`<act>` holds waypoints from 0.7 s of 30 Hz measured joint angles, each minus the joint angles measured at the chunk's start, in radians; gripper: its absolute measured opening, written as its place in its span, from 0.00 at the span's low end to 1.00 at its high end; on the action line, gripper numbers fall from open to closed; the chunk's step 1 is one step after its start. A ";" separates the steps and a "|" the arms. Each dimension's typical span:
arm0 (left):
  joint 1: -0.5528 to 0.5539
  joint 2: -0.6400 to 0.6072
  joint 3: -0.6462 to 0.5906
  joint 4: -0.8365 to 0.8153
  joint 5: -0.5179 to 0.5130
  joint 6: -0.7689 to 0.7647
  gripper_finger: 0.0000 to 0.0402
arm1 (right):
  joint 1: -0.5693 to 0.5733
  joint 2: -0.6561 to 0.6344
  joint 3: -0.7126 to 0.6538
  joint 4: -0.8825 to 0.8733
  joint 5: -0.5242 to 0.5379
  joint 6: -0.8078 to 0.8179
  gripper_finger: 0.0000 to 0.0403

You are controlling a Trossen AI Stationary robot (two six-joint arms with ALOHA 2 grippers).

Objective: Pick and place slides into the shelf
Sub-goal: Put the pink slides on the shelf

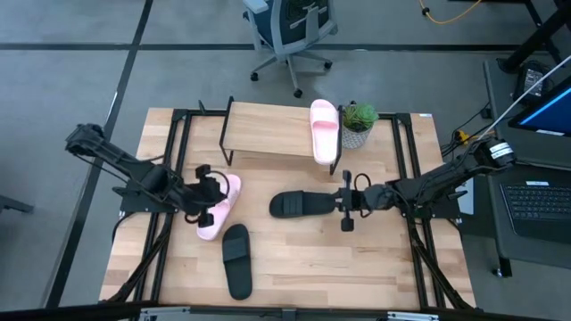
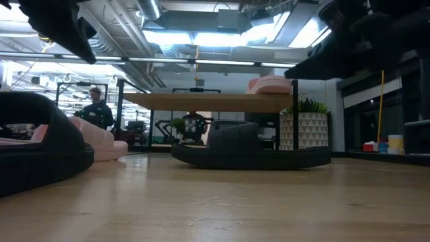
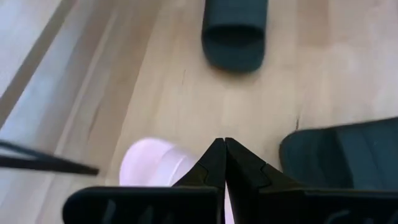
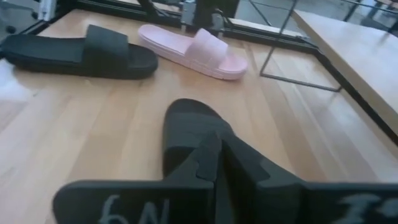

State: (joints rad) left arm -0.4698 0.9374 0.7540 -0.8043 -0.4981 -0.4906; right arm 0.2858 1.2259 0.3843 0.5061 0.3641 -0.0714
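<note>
Both end effectors (image 1: 207,192) (image 1: 346,203) pressed together, empty; shelf (image 1: 268,129) holds 1 pink slide (image 1: 324,130).

One slide (image 1: 324,130) on the shelf (image 1: 268,134) beside a plant pot (image 1: 358,126), three on the table (image 1: 294,267), my left gripper (image 1: 207,191) over one (image 1: 220,207), my right gripper (image 1: 344,201) beside another (image 1: 301,204), the third (image 1: 236,259) nearest the front edge.

Lab or workshop, exposed ceiling ducts (image 2: 144,13), office chair (image 1: 290,31), laptop (image 1: 540,201)
</note>
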 joint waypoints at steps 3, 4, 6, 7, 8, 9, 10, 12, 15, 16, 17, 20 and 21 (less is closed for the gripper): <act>-0.022 0.056 0.031 -0.056 0.000 -0.036 0.00 | -0.015 0.000 0.000 0.000 0.000 0.010 0.06; -0.031 0.073 0.040 -0.067 0.000 -0.039 0.00 | -0.019 0.000 0.000 0.000 0.000 0.010 0.06; -0.051 0.106 0.051 -0.084 0.000 -0.042 0.00 | -0.026 0.000 0.000 0.000 0.000 0.010 0.06; -0.060 0.120 0.054 -0.086 0.001 -0.047 0.00 | -0.029 0.000 0.000 0.000 0.000 0.010 0.06; -0.068 0.132 0.054 -0.085 0.001 -0.052 0.00 | -0.032 0.000 0.000 0.000 0.000 0.009 0.06; -0.073 0.142 0.054 -0.087 0.001 -0.056 0.00 | -0.035 0.000 0.000 0.000 0.000 0.009 0.06; -0.078 0.152 0.054 -0.090 0.001 -0.058 0.00 | -0.037 0.000 0.000 0.000 0.000 0.009 0.06; -0.083 0.169 0.054 -0.104 0.002 -0.058 0.00 | -0.043 0.000 0.000 0.000 0.000 0.005 0.06; -0.084 0.186 0.054 -0.106 0.019 -0.055 0.00 | -0.048 0.000 0.000 -0.001 0.000 -0.014 0.06; -0.083 0.189 0.054 -0.106 0.019 -0.054 0.00 | -0.048 0.000 0.000 -0.001 0.000 -0.016 0.06; -0.082 0.191 0.054 -0.105 0.019 -0.054 0.00 | -0.048 0.000 0.000 -0.001 0.000 -0.018 0.06; -0.082 0.197 0.054 -0.105 0.018 -0.057 0.00 | -0.048 0.000 0.000 -0.001 0.000 -0.038 0.06; -0.082 0.196 0.054 -0.105 0.018 -0.058 0.00 | -0.048 0.000 0.000 -0.001 0.000 -0.040 0.06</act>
State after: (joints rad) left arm -0.5522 1.1338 0.8082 -0.9091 -0.4802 -0.5484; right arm 0.2382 1.2263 0.3843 0.5052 0.3638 -0.1110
